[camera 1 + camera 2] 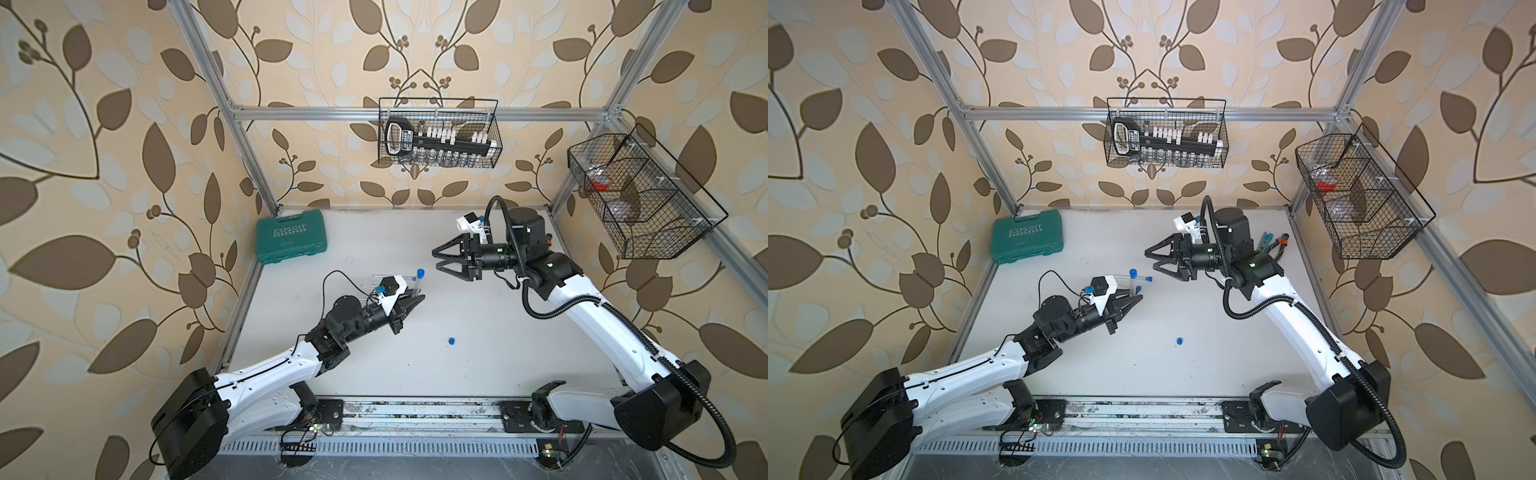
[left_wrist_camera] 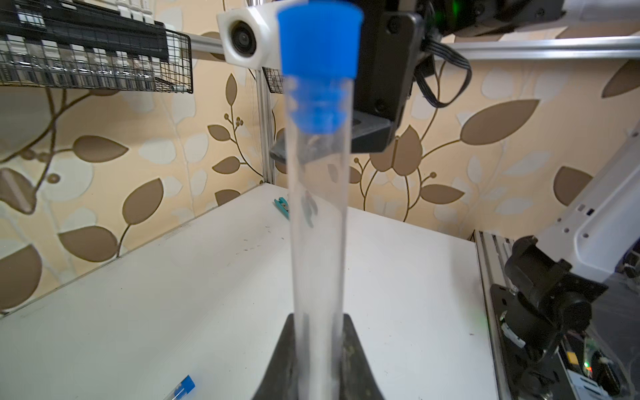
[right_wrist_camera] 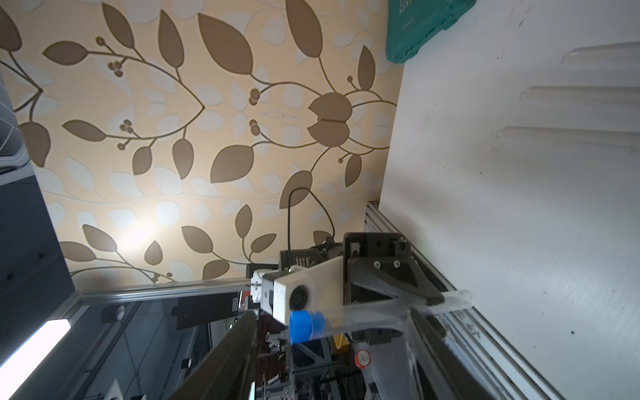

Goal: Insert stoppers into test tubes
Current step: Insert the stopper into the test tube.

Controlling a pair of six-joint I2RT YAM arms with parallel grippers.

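One test tube [image 2: 317, 225] stood upright, clamped near its rounded end by the closed left gripper [image 1: 417, 300], with a blue stopper [image 2: 318, 45] seated in its mouth. The right gripper [image 1: 439, 259] hung just beside it, jaws apart and empty. Three more tubes [image 3: 571, 95] lay on the table [image 1: 478, 374] beside the left gripper; two showed blue plugs [image 1: 1149, 279]. One loose stopper [image 1: 451, 341] lay well apart, so probably one insertion was left.

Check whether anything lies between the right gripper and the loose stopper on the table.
Nothing visible does. The loose stopper lies alone on the table; the open right gripper hangs farther back, and the left gripper's test tube stands aside.
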